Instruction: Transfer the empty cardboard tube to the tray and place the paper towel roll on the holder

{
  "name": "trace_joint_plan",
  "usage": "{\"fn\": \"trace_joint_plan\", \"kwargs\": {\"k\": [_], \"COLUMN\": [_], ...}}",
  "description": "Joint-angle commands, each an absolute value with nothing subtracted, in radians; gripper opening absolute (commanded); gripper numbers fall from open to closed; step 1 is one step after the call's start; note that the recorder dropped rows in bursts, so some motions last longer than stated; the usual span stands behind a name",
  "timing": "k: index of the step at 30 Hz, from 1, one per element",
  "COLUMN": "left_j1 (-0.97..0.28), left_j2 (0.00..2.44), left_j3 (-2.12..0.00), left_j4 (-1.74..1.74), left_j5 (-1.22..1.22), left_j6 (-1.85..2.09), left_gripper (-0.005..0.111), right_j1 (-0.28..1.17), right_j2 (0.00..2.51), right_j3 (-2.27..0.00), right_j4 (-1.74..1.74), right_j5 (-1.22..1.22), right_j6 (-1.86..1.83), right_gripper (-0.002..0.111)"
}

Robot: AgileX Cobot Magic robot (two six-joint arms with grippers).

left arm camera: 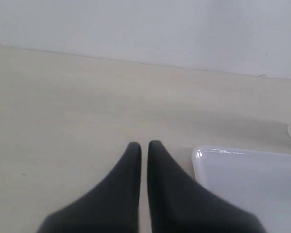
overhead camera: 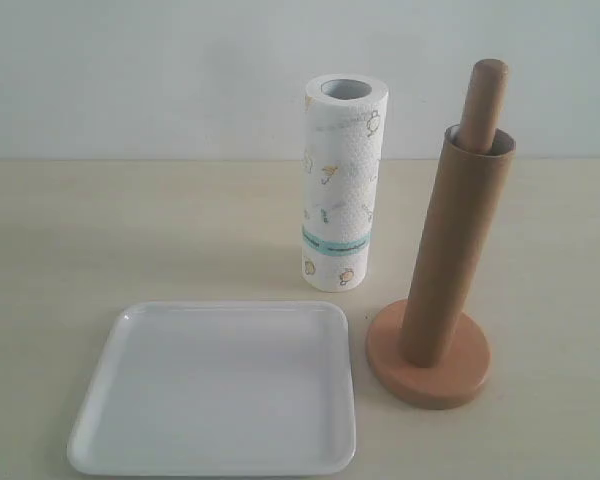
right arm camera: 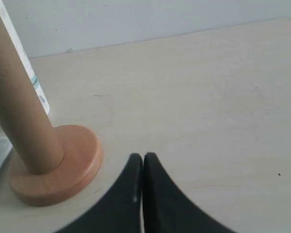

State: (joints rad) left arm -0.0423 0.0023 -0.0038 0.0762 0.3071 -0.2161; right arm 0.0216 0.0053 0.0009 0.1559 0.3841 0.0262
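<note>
Nothing is done yet. The cardboard tube sits over the holder at the right. The paper towel roll stands at upper centre, and the tray lies bare at lower left. The left gripper and right gripper look pinched closed, holding nothing.

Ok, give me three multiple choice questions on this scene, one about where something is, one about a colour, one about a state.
1. Where is the empty cardboard tube? A on the tray; B sleeved over the holder; C lying flat on the table.
2. What colour is the band on the paper towel roll? A red; B teal; C black.
3. How is the left claw? A wide open; B shut on the tube; C shut, holding nothing.
Answers: 1 B, the rod tip pokes out of its top. 2 B, a teal stripe runs near its lower end. 3 C, its tips nearly meet, nothing between.
</note>
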Motion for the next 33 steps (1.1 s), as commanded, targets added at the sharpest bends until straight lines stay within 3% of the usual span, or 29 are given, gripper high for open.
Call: {"fn": "trace_joint_plan", "kwargs": {"k": [1, 9, 22, 25, 30, 33], "left_j1": [-0.04, -0.04, -0.04, -0.04, -0.04, -0.04], "left_j2": [0.0, 0.0, 0.0, 0.0, 0.0, 0.0], "left_j3": [0.0, 0.0, 0.0, 0.0, 0.0, 0.0], "left_j4": [0.08, 0.08, 0.08, 0.08, 0.08, 0.08], "left_j5": [0.307, 0.307, 0.307, 0.307, 0.307, 0.307], "left_j6": [-0.215, -0.215, -0.215, -0.215, -0.215, -0.215], "left_gripper": [0.004, 0.004, 0.004, 0.004, 0.004, 0.004], "right_j1": [0.019, 0.019, 0.019, 0.019, 0.019, 0.019], "right_j2": [0.0, 0.0, 0.0, 0.01, 0.31, 0.522], "right_j3": [0.0, 0.0, 0.0, -0.132, -0.379, -0.293], "right_j4": [0.134, 0.133, 0.141, -0.029, -0.897, -0.878], "right_j5": [0.355, 0.172, -0.727, -0.768, -0.677, -0.88], "right_j6": [-0.014, -0.014, 0.152, 0.344, 0.974, 1.011], "right_gripper": [0.0, 0.0, 0.0, 0.0, 0.0, 0.0]}}
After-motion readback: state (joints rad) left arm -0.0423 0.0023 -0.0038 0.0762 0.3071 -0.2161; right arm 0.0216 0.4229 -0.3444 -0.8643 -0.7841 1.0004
